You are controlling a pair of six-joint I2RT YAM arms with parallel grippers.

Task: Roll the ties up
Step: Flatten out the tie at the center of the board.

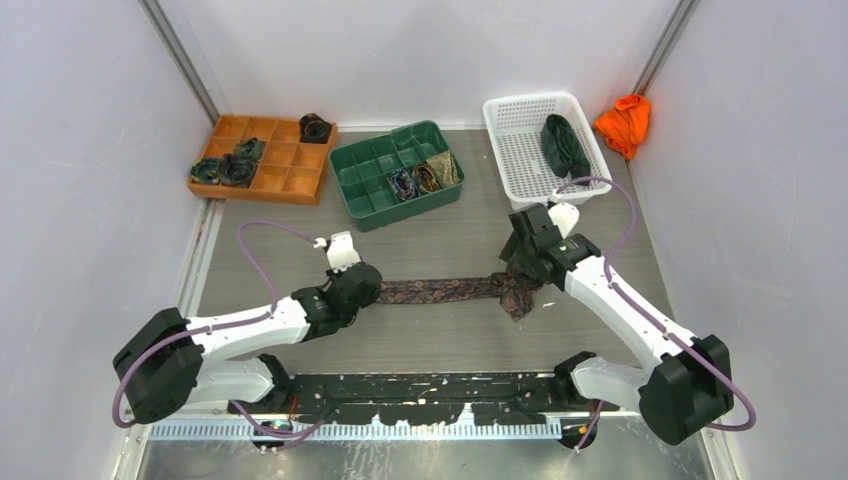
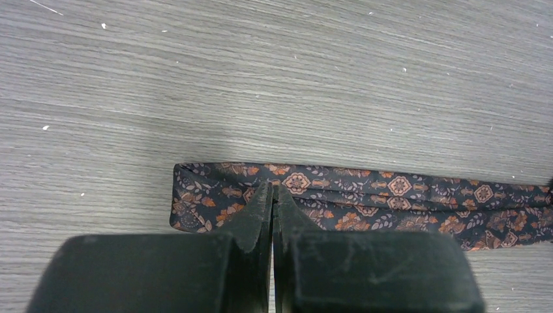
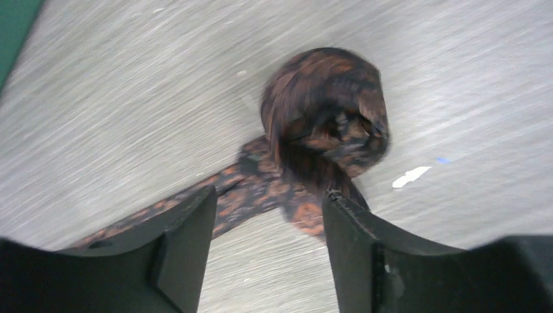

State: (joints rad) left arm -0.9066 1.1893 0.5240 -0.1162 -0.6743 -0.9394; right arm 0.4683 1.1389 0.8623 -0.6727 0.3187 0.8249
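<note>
While the brown tie (image 1: 450, 290) lies stretched flat across the table (image 1: 600, 180) between the two arms, its right end is just a loose, bunched heap (image 3: 326, 111). The right gripper (image 3: 269, 195) stands with fingers apart just behind the heap, holding nothing. The left gripper (image 2: 274, 195) has its fingers pressed together, tips down on the flat end; pinning or pinching, I can't tell. The whole length is left to roll. Rolled ties (image 1: 235, 168) sit in the orange tray (image 1: 290, 185) and the green tray (image 1: 375, 165), and a green tie (image 1: 563, 145) waits unrolled in the white basket (image 1: 515, 150).

Orange tray (image 1: 285, 155), green tray (image 1: 375, 175), white basket (image 1: 520, 150) along the back; orange cloth (image 1: 624, 122) beside basket.
</note>
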